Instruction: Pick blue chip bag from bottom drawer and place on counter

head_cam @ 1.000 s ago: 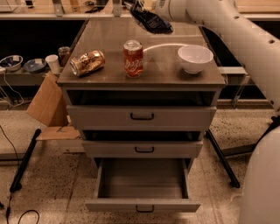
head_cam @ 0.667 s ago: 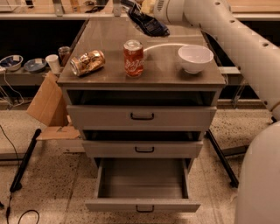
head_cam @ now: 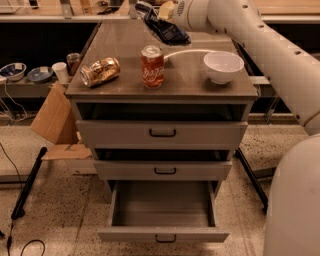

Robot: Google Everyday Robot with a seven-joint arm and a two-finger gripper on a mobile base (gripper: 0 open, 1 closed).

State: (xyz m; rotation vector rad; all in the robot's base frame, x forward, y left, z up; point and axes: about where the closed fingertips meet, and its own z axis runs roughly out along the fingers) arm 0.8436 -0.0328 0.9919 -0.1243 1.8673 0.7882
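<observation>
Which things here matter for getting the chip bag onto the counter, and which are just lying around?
Job in hand: blue chip bag, held by the gripper over the far end of the counter; bottom drawer, pulled open.
Lying about: red can, upright; gold can, on its side; white bowl; cardboard box on the floor.
</observation>
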